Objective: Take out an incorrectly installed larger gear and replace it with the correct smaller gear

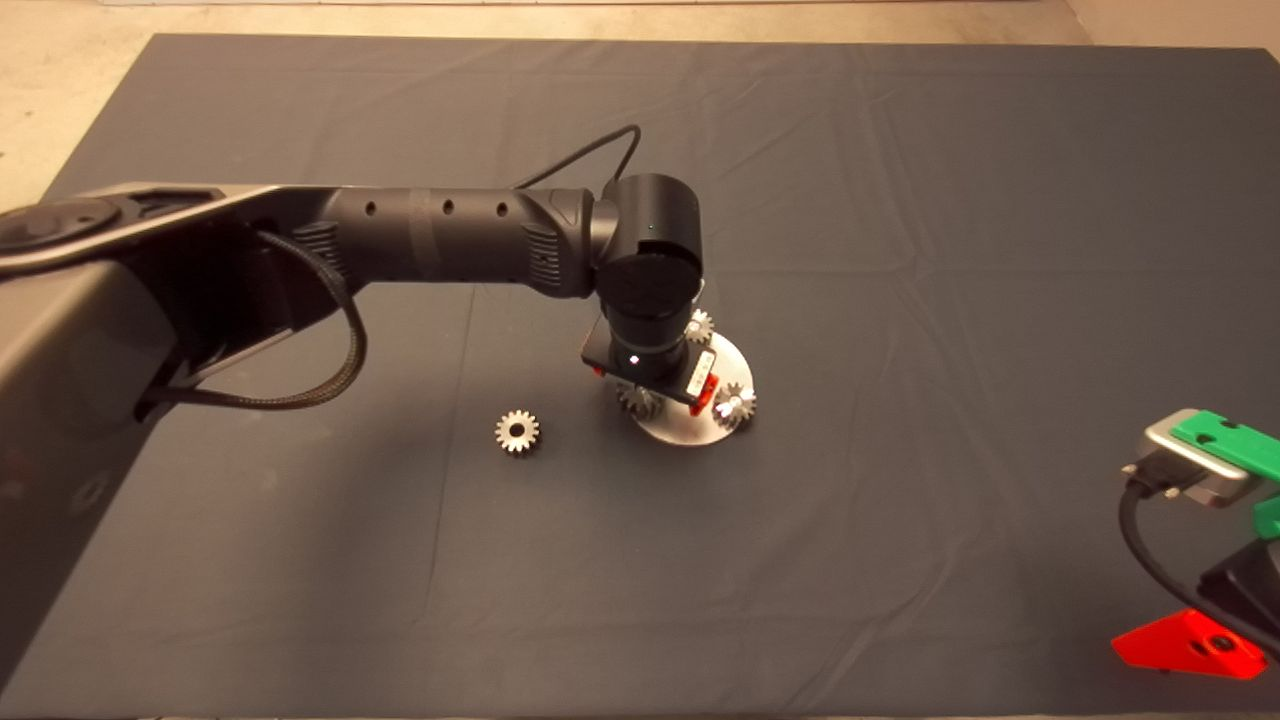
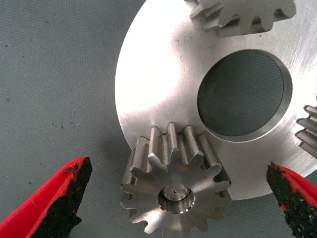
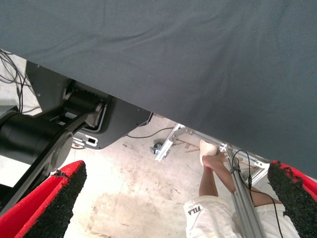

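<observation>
A round silver plate (image 1: pixel 735 362) lies mid-mat with three gears on it. My left gripper (image 1: pixel 652 388) hangs straight over its near-left rim. In the left wrist view the gripper (image 2: pixel 181 183) is open, its red fingers (image 2: pixel 59 198) wide on either side of the larger gear (image 2: pixel 176 183). That gear sits on a peg, overhangs the rim, and its teeth reach the plate's centre hole (image 2: pixel 242 94); the fingers do not touch it. The smaller gear (image 1: pixel 517 431) lies loose on the mat, left of the plate. My right gripper (image 1: pixel 1195 640) is parked at the lower right, open.
Two more gears stand on the plate (image 2: pixel 148 74), one at the far side (image 1: pixel 699 325) and one at the right rim (image 1: pixel 737 402). The right wrist view shows the mat's edge, the robot's base and a person's legs (image 3: pixel 213 208) on the floor beyond.
</observation>
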